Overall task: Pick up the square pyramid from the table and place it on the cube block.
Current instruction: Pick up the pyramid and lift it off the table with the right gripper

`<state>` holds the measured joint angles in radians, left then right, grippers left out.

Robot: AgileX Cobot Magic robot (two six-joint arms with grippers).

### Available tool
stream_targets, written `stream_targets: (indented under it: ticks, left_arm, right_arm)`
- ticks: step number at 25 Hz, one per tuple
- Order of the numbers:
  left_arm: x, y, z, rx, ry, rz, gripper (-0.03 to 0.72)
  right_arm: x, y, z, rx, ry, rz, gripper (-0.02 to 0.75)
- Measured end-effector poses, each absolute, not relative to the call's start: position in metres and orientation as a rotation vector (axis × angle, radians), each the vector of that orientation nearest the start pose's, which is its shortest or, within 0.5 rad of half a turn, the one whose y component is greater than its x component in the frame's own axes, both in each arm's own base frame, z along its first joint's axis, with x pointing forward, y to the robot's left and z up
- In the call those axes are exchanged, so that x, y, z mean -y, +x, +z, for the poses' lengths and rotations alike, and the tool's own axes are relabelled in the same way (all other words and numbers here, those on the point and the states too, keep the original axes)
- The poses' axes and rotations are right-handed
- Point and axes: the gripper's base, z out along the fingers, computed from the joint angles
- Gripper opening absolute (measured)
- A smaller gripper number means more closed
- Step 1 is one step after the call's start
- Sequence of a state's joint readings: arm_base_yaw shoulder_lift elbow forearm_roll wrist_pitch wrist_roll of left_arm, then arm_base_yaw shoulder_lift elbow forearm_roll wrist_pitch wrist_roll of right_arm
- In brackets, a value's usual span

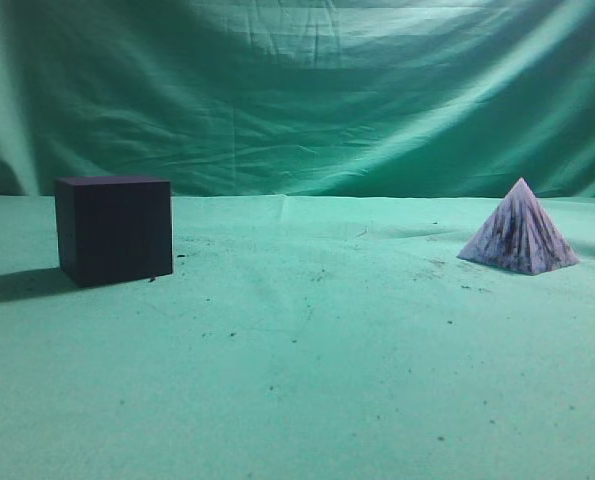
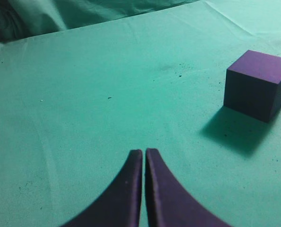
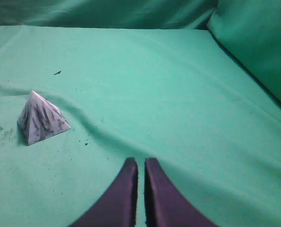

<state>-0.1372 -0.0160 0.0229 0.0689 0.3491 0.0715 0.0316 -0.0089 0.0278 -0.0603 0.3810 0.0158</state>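
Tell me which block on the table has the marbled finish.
The square pyramid, whitish with dark streaks, on the right in the exterior view. The cube block on the left is plain dark purple-black.

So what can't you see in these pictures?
- Arms: absent from the exterior view; wrist views show only the left gripper and right gripper fingers, cut by the bottom edge.
- Cube: its far faces are turned away.
- Pyramid: far faces and base hidden.
- Table specks: too small to identify.
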Motion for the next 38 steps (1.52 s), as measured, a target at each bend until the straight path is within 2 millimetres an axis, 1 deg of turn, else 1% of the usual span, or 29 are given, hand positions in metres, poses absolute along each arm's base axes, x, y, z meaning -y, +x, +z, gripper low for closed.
stream_targets:
  ticks: [11,13,15,17,19,20,21,24,27,29,32,33,36,38]
  left_arm:
    - [0.005,0.053,0.175,-1.824,0.234,0.021,0.0]
    - [0.005,0.053,0.175,-1.824,0.234,0.021,0.0]
    - [0.005,0.053,0.175,-1.824,0.234,0.021,0.0]
    - [0.005,0.053,0.175,-1.824,0.234,0.021,0.0]
    - [0.005,0.053,0.175,-1.824,0.234,0.021,0.0]
    - [0.005,0.053,0.175,-1.824,0.234,0.021,0.0]
    - [0.005,0.053,0.175,-1.824,0.234,0.021,0.0]
    - [0.005,0.053,0.175,-1.824,0.234,0.021,0.0]
    - [0.005,0.053,0.175,-1.824,0.234,0.021,0.0]
    - [0.005,0.053,0.175,-1.824,0.234,0.021,0.0]
    - [0.005,0.053,0.175,-1.824,0.234,0.021,0.0]
    - [0.005,0.053,0.175,-1.824,0.234,0.021,0.0]
    - [0.005,0.053,0.175,-1.824,0.234,0.021,0.0]
    - [0.005,0.053,0.175,-1.824,0.234,0.021,0.0]
  right_arm:
    - [0.0,0.053,0.17,-1.882,-0.055,-0.03,0.0]
    - [0.001,0.053,0.171,-1.866,-0.089,-0.066,0.0]
    - [0.0,0.055,0.177,-1.794,-0.09,-0.062,0.0]
    - [-0.002,0.057,0.19,-1.652,-0.018,0.03,0.0]
    - [-0.002,0.056,0.207,-1.464,0.027,0.08,0.0]
    - [-0.001,0.056,0.212,-1.41,0.04,0.092,0.0]
    - [-0.001,0.055,0.216,-1.396,0.045,0.098,0.0]
    - [-0.002,0.052,0.238,-1.469,0.047,0.109,0.0]
    - [-0.003,0.056,0.268,-1.633,0.047,0.119,0.0]
    - [-0.004,0.065,0.281,-1.764,0.048,0.122,0.0]
    - [-0.006,0.083,0.288,-1.945,0.04,0.115,0.0]
    - [-0.006,0.09,0.289,-1.999,0.011,0.096,0.0]
    - [-0.011,0.111,0.295,-2.164,-0.147,0.074,0.0]
    - [-0.019,0.126,0.3,-2.267,-0.262,0.108,0.0]
